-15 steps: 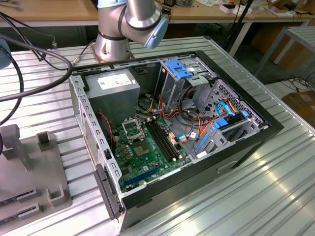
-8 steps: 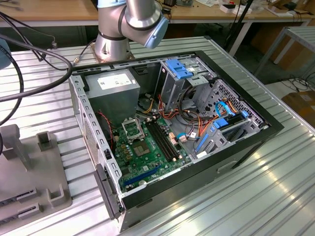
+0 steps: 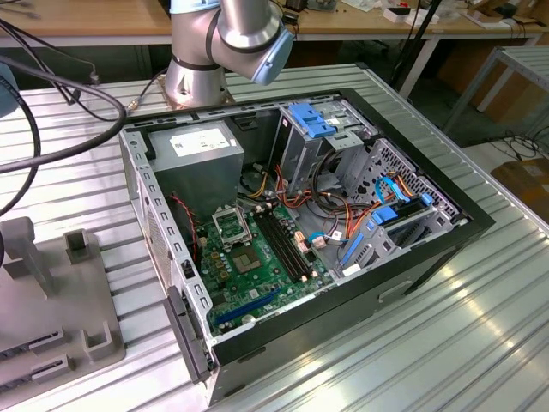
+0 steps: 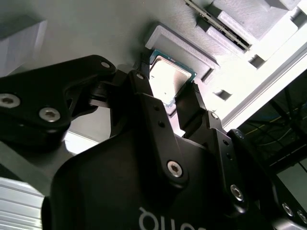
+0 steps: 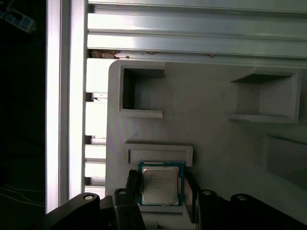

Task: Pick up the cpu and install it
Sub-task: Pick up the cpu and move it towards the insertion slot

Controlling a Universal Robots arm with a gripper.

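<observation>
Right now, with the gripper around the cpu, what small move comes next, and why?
Probably a gentle squeeze to confirm the grip before any lift: the gripper straddles the cpu, which lies flat on the grey tray beside a ridge; I cannot tell whether it is clamped.

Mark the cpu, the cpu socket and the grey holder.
cpu (image 5: 160, 184): first wrist view, middle of metal top.
cpu socket (image 3: 230, 227): exterior view, its middle.
grey holder (image 5: 206, 96): first wrist view, bare flat face.

The gripper (image 4: 169, 75) hides one edge of the cpu (image 4: 171, 80) in the second wrist view; the arm (image 3: 232, 34) and grey holder (image 3: 86, 300) run off the exterior view's edges.
</observation>
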